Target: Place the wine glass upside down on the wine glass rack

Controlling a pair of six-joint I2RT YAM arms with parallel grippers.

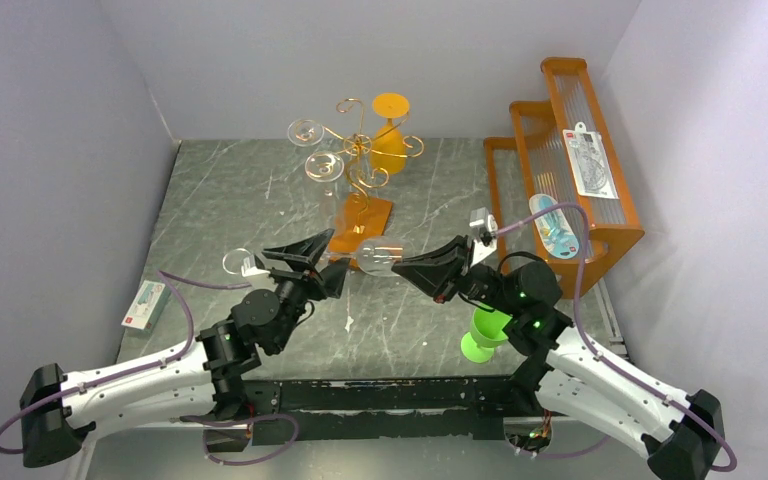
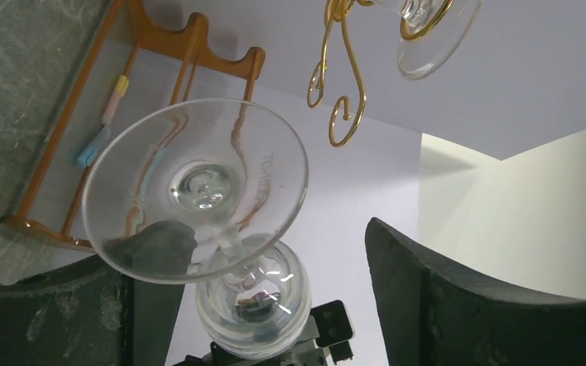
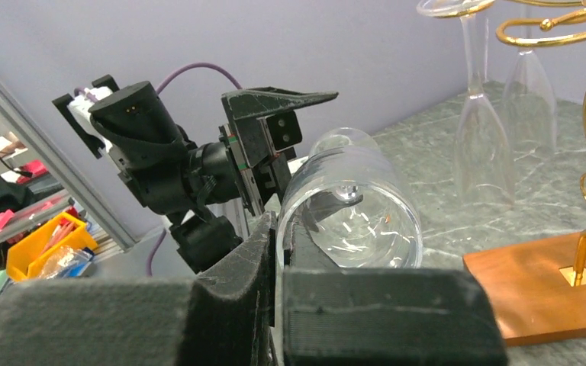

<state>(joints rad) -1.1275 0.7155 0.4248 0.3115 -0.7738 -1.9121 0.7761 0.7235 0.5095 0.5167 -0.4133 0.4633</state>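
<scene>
Top external view: our right jaws clench the clear wine glass [image 1: 378,255] by its rim, our left jaws released around its stem; the gold wire rack [image 1: 363,172] holds other glasses [image 1: 322,166].

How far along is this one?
Not placed yet. Three other glasses hang on the wine glass rack. In hand: the right end effector is shut on the rim of the wine glass, holding it sideways; the left end effector stands open around its stem. Left: carry it to the rack and hang it upside down.
</scene>
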